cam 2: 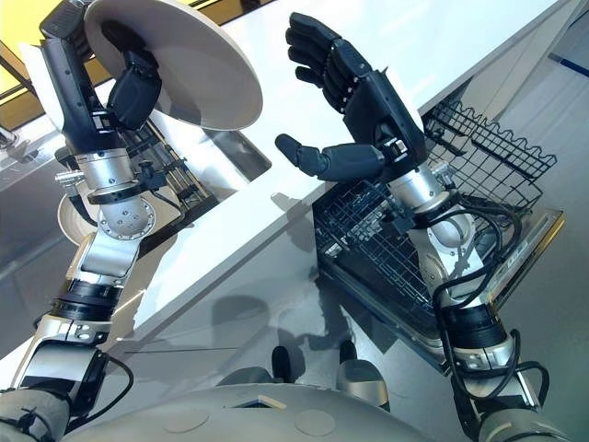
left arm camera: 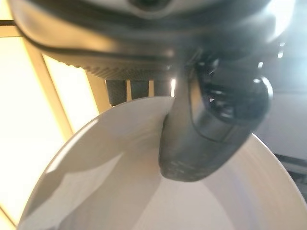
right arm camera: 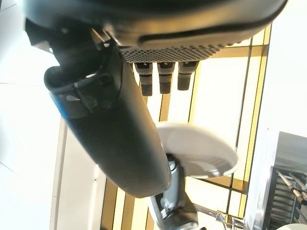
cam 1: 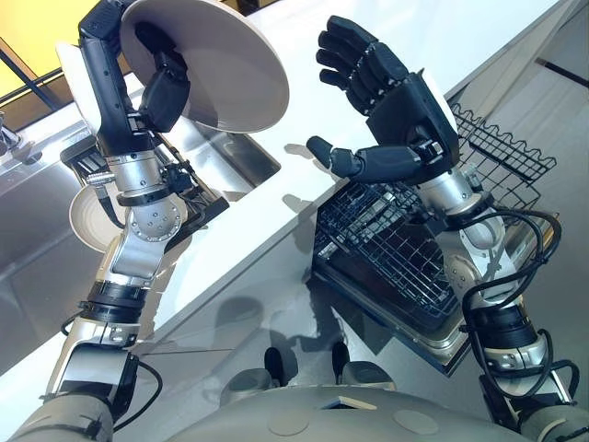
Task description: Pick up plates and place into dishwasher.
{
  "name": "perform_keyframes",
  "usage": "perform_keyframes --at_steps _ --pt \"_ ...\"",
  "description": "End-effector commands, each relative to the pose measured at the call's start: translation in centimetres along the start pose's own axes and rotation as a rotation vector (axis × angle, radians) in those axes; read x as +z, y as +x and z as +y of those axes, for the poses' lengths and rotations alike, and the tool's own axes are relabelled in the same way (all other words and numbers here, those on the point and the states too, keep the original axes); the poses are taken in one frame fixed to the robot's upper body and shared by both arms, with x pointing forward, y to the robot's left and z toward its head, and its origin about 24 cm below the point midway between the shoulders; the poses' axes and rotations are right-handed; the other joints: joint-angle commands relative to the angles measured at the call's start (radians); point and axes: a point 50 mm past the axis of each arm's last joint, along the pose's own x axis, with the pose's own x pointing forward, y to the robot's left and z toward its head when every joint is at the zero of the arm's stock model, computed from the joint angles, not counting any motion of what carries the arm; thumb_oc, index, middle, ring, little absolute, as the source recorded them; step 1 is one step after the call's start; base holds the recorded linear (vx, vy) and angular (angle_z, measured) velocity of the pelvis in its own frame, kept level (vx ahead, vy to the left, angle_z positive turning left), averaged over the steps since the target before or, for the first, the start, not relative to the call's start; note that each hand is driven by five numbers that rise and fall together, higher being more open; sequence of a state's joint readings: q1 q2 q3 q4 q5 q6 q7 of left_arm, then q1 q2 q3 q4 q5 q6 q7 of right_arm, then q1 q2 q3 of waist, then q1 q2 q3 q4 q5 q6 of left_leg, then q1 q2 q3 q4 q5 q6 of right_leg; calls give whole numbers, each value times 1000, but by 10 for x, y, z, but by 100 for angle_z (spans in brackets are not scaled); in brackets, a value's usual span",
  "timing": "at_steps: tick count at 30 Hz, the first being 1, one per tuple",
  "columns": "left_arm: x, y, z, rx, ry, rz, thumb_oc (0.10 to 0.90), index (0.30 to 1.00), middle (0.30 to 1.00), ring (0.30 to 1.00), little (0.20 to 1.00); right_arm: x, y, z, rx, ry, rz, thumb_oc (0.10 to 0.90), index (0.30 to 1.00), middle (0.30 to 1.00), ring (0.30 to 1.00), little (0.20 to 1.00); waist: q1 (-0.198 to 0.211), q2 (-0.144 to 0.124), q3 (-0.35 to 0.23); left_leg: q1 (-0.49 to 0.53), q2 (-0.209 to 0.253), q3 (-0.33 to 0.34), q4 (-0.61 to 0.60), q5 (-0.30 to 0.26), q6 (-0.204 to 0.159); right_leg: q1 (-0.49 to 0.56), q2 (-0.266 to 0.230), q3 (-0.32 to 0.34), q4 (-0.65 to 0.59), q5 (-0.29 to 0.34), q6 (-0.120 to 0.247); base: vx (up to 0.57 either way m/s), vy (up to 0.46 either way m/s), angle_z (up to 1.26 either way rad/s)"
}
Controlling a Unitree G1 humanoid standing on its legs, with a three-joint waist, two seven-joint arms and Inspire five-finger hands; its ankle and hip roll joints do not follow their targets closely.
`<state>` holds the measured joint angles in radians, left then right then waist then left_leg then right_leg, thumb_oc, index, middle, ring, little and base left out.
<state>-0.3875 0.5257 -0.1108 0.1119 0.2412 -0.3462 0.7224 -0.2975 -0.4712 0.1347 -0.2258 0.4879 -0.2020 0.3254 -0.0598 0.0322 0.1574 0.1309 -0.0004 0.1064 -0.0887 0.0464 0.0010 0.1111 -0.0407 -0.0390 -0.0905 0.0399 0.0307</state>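
The plate (cam 1: 225,78) is up in the air in my left hand (cam 1: 161,87), lifted above the steel sink (cam 1: 235,161) and the white counter (cam 1: 304,198). My thumb presses into its hollow and my fingers wrap behind the rim, so I have it pinched at its near edge. It is round, so it has no long axis to speak of. It is tilted steeply, its eating face turned down and toward me and toward my right side, its back turned up and away. My left wrist view shows the thumb (left arm camera: 201,139) lying across the pale inner face of the plate.

My right hand (cam 1: 386,101) is raised beside it, well apart from the plate, palm turned toward the plate, fingers spread and straight, thumb stuck out to the side. It grasps nothing. Below it sits the dishwasher rack (cam 1: 396,239), a dark wire basket pulled out at my right, just past the counter's edge.

I count two plates: the one I hold, and a second plate (cam 1: 87,216) lying low behind my left forearm, partly hidden by it. I count more than one rack and one sink. I see no dishes inside the dishwasher rack.
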Motion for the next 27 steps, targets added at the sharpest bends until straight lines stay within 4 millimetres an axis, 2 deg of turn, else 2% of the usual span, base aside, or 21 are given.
perform_keyframes --at_steps 1,9,14,21,27 --pt "22 33 -17 39 -53 -134 100 300 300 300 200 35 25 1 -7 -1 -229 800 900 900 900 900 -4 -7 -119 -3 -41 -35 15 -111 18 -39 56 -55 117 -152 15 0 0 0" --pt "24 21 -47 -41 -85 -112 100 300 300 300 200 39 40 14 -90 80 -319 800 900 900 900 900 4 -4 -120 3 -42 -39 17 -113 18 -26 58 -57 107 -149 15 0 0 0" --pt "30 11 -60 -89 -116 -119 100 300 300 300 200 33 44 19 -126 122 -291 800 900 900 900 900 6 -2 -119 3 -43 -42 17 -113 19 -24 59 -55 102 -146 15 13 4 0" --pt "48 1 -77 -154 -204 -161 100 300 300 300 200 5 47 26 -172 170 -112 800 900 900 900 900 11 -6 -113 10 -45 -54 10 -115 22 -17 60 -58 106 -157 16 24 4 0" --pt "64 -1 -81 -182 -258 -204 100 300 300 300 200 -21 42 32 -184 186 46 800 900 900 900 900 13 -8 -107 11 -45 -62 7 -113 23 -15 59 -64 110 -159 17 16 -5 4"
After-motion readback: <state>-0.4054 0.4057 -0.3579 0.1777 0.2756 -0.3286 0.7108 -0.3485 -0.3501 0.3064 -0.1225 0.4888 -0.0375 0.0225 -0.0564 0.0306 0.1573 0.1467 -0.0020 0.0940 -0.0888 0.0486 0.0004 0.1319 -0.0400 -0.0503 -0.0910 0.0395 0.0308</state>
